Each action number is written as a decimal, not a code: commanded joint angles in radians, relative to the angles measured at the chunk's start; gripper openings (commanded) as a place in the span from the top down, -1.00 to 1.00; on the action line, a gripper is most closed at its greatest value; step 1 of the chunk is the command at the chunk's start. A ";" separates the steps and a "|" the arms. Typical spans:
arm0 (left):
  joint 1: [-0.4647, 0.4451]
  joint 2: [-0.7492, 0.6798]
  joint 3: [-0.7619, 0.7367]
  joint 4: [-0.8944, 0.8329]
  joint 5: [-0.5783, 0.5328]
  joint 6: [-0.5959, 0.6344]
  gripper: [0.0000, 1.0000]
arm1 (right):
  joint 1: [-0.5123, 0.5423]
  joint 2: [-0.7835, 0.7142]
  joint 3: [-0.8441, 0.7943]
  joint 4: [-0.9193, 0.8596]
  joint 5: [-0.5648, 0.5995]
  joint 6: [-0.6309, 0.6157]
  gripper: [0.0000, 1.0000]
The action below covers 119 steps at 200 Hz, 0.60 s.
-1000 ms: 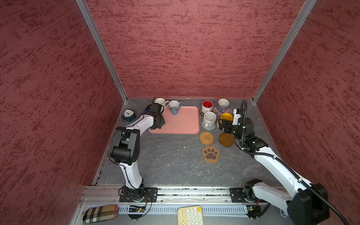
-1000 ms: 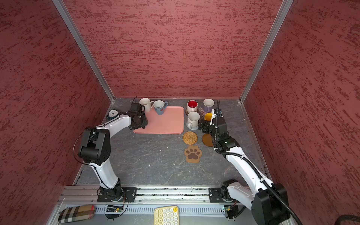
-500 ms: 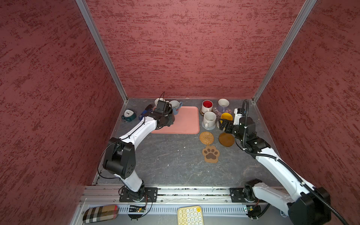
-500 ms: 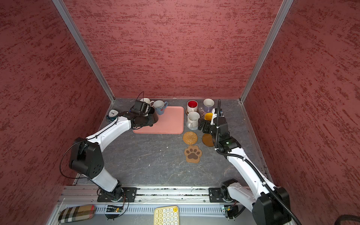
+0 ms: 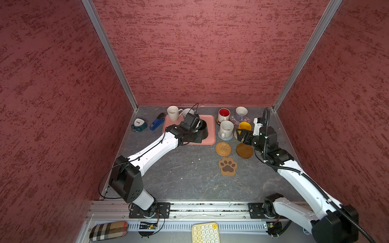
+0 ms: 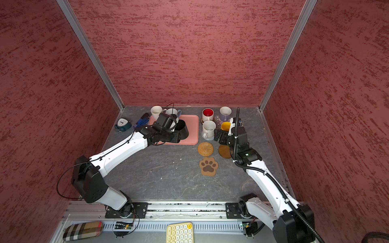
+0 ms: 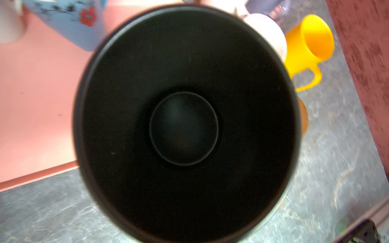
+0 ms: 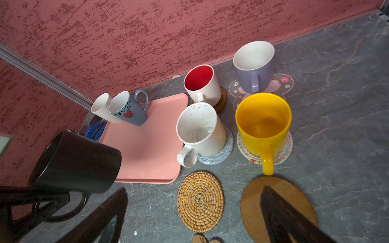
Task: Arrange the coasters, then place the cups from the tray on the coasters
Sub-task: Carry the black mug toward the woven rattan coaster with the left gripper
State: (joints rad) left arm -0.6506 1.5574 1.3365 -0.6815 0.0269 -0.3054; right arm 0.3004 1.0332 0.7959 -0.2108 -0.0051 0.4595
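Grey tabletop (image 5: 179, 178) bears tray (image 8: 147, 147) with light blue mug (image 8: 130, 111) (red flower print)

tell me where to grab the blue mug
Probably take the blue mug by its handle, coming down from above on the side away from the white mug: it stands upright, the handle juts free there, and the white mug crowds the other.

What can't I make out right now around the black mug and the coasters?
Left wrist view: the black mug fills it, hiding its handle and the fingers of the left gripper.
Right wrist view: the red-inside mug covers its coaster except a brown edge.
Same view: the frame edge cuts off the paw-print coaster.
Same view: the light blue mug hides part of the plain white mug.
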 commanded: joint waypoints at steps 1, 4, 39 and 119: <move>-0.045 -0.029 0.034 0.052 -0.005 0.016 1.00 | -0.026 -0.008 0.006 -0.007 -0.026 0.051 -0.97; -0.050 -0.027 0.035 0.052 -0.007 0.015 1.00 | -0.030 -0.008 0.004 -0.006 -0.028 0.054 -0.97; -0.111 0.009 0.045 0.054 -0.035 0.021 1.00 | -0.074 -0.004 -0.014 -0.004 -0.048 0.091 -0.97; -0.193 0.135 0.069 0.091 -0.072 0.038 1.00 | -0.159 0.023 -0.059 0.023 -0.096 0.156 -0.97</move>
State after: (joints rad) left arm -0.8215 1.6669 1.3567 -0.6788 -0.0147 -0.2901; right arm 0.1604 1.0477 0.7609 -0.2119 -0.0689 0.5812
